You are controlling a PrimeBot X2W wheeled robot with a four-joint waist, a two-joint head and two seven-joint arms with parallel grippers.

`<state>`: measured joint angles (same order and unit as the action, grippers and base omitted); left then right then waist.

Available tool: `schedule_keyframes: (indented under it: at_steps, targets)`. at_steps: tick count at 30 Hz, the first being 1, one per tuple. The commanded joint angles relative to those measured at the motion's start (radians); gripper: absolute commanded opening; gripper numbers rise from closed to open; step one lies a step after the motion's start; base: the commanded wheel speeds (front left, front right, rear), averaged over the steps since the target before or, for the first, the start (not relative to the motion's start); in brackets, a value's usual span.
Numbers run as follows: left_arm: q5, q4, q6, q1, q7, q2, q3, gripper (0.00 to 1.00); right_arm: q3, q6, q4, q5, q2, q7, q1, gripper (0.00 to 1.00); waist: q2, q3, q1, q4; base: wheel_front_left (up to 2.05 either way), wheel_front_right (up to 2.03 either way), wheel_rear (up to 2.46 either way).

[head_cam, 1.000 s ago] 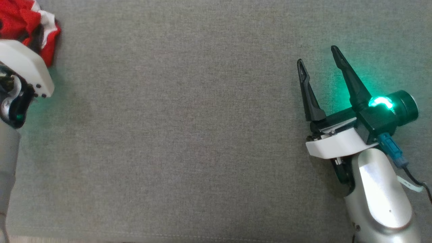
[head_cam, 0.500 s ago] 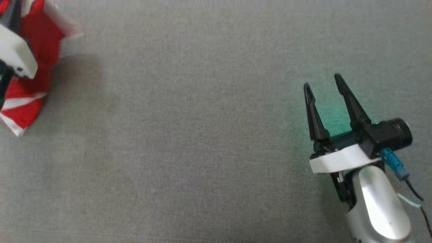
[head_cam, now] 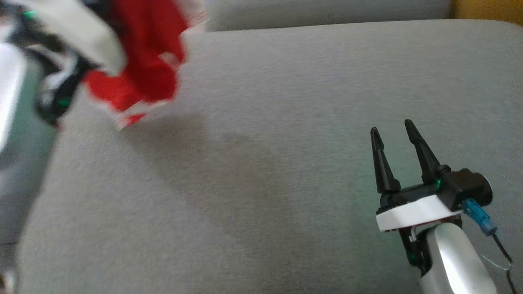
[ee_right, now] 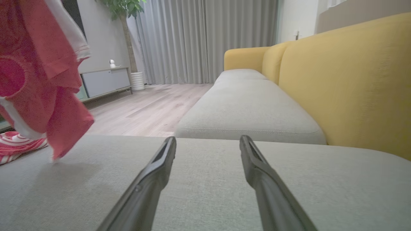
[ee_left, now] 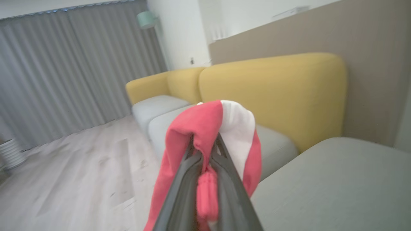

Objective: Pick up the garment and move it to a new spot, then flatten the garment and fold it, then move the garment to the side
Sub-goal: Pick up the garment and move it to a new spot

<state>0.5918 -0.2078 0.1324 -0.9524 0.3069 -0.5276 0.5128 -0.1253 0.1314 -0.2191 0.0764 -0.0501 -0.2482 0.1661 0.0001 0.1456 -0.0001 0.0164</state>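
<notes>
The garment [head_cam: 143,69] at eleven o'clock is blurred, its top cut off. It hides the tips of the left gripper [ee_left: 205,150].

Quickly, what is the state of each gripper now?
Left gripper: shut on the red and white garment.
Right gripper: open, holding nothing.

One red-and-white garment [head_cam: 143,69] and two grippers, the left gripper [ee_left: 205,146] and the right gripper [head_cam: 390,127], are in view. There are three grey seat cushions [ee_left: 337,179] and two yellow backrests [ee_left: 273,93]. One potted plant [ee_right: 125,8] and one low cabinet [ee_right: 102,81] stand beyond.
</notes>
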Motion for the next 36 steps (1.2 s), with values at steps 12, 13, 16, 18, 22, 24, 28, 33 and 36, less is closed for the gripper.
schedule_keyframes:
  at_steps: [12, 13, 16, 18, 22, 24, 28, 33, 36]
  targets:
    - [0.006, 0.048, -0.003, 0.0, -0.173, 0.265, 0.153, 0.0, -0.03, -0.001, 0.064, 0.046, 0.0, -0.013, 0.028, 1.0, -0.0001, 0.078, 0.0001, -0.166, 0.0, 0.0, 0.0]
    - [0.005, 0.033, -0.003, 0.029, -0.203, 0.277, 0.171, 0.0, -0.028, -0.001, 0.064, 0.047, 0.0, -0.013, 0.029, 1.0, -0.0001, 0.09, 0.0001, -0.171, 0.0, 0.0, 0.0]
    - [0.007, -0.038, -0.003, 0.126, -0.277, 0.296, 0.225, 0.0, -0.021, -0.001, 0.069, 0.05, 0.0, -0.013, 0.032, 1.0, -0.0001, 0.118, 0.0001, -0.18, 0.0, 0.0, 0.0]
    - [0.001, -0.067, -0.002, 0.154, -0.298, 0.295, 0.244, 0.0, -0.019, -0.001, 0.072, 0.05, 0.0, -0.013, 0.032, 1.0, -0.0001, 0.127, 0.0001, -0.182, 0.0, 0.0, 0.0]
    - [-0.008, -0.205, -0.002, 0.244, -0.386, 0.289, 0.284, 0.0, -0.005, -0.001, 0.08, 0.045, 0.0, -0.013, 0.034, 1.0, -0.0001, 0.155, 0.0001, -0.18, 0.0, 0.0, 0.0]
    - [-0.001, -0.245, -0.002, 0.263, -0.413, 0.298, 0.287, 0.0, 0.002, -0.001, 0.079, 0.04, 0.0, -0.013, 0.034, 1.0, -0.0001, 0.159, 0.0001, -0.172, 0.0, 0.0, 0.0]
    - [0.009, -0.302, -0.002, 0.28, -0.459, 0.318, 0.291, 0.0, 0.003, -0.001, 0.074, 0.031, 0.0, -0.013, 0.037, 1.0, -0.0001, 0.158, 0.0001, -0.152, 0.0, 0.0, 0.0]
    - [0.003, -0.329, -0.014, 0.275, -0.53, 0.339, 0.271, 1.0, 0.0, -0.001, 0.069, 0.023, 0.0, -0.014, 0.041, 1.0, -0.0001, 0.145, 0.0001, -0.128, 0.0, 0.0, 0.0]
    - [-0.004, -0.324, -0.024, 0.279, -0.549, 0.343, 0.258, 1.0, 0.006, -0.001, 0.065, 0.019, 0.0, -0.014, 0.04, 1.0, -0.0001, 0.126, 0.0001, -0.113, 0.0, 0.0, 0.0]
